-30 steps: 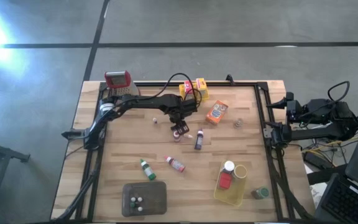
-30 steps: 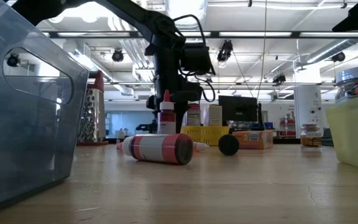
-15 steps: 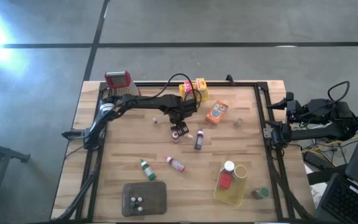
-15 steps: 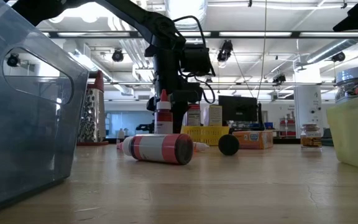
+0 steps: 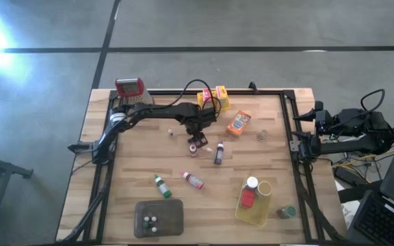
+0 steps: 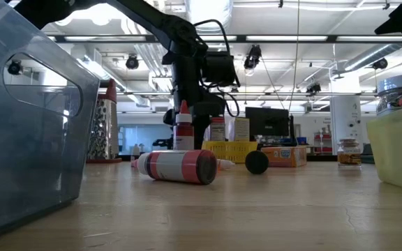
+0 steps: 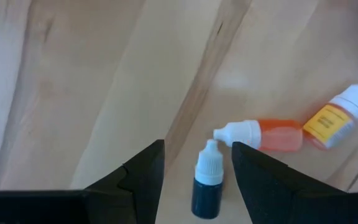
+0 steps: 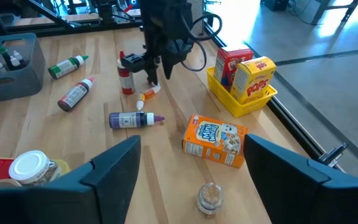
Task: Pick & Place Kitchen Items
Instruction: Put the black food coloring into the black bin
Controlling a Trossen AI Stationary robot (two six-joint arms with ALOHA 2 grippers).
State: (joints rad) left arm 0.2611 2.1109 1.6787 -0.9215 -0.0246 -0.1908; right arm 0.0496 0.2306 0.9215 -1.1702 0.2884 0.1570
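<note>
Over the middle of the table (image 5: 142, 174) the left gripper (image 5: 197, 142) points down, its fingers (image 7: 143, 177) parted around a small dark dropper bottle with a white cap (image 7: 206, 184), lying on its side; whether they touch it, I cannot tell. An orange dropper bottle (image 7: 263, 135) lies just beside it. The right gripper (image 8: 188, 168) waits at the table's right edge, fingers spread wide, holding nothing.

- my left arm reaches across the middle of the desk, wrist bent down, left gripper (image 5: 197, 143) pointing at the surface with jaws parted.
- my right arm sits folded at the desk's right edge, right gripper (image 5: 299, 147) raised, jaws apart.
</note>
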